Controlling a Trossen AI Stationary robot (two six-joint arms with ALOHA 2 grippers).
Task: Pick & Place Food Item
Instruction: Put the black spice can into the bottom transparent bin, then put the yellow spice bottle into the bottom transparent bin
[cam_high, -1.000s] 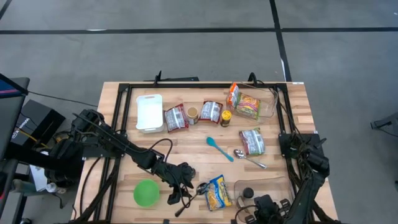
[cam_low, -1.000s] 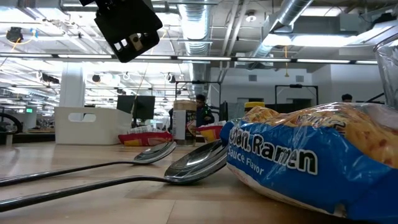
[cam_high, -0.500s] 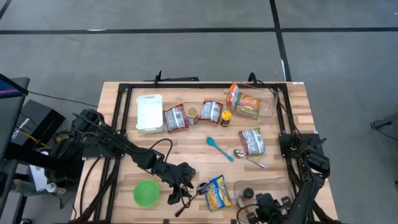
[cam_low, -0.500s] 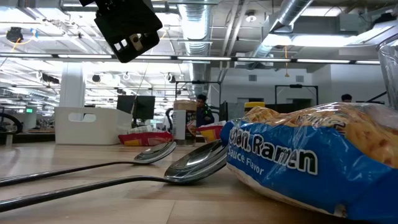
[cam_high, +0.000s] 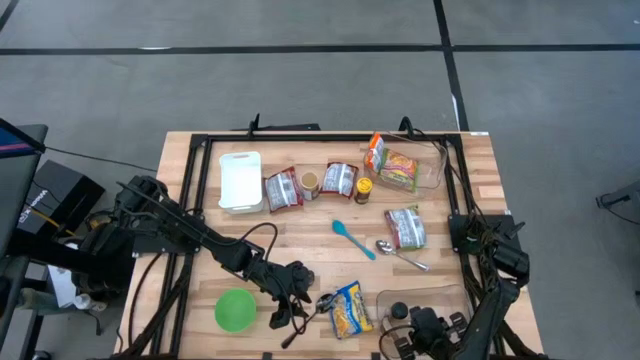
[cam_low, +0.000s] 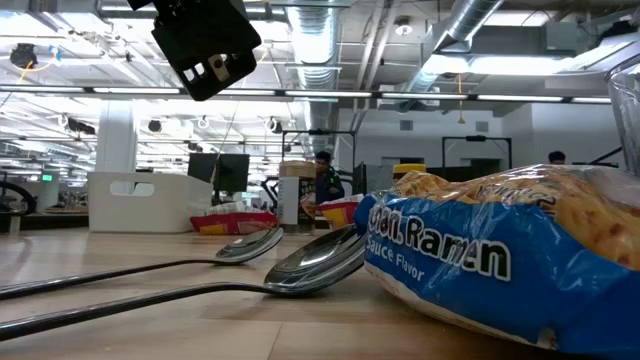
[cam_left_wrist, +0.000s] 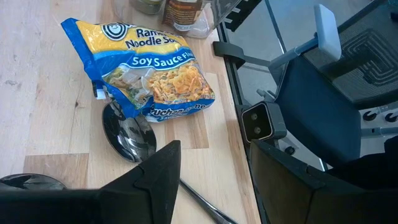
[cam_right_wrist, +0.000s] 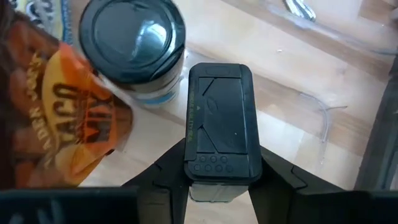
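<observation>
Wooden counter (cam_high: 300, 225) and arms are seen almost unchanged over the last second, only the right gripper (cam_high: 400, 335) having been nudged at the near edge; its grip cannot be told. No pickup is judged begun. The ramen packet (cam_high: 350, 308) is laid flat, label up, its long axis running near-to-far, slightly slanted, just beside the left gripper (cam_high: 305, 302), whose jaws are held released and empty.

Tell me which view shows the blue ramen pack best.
The left wrist view: the ramen pack shows whole, label readable, beside a spoon. The low view crops it at the picture's edge; the high view shows it small; the right wrist view misses it.
</observation>
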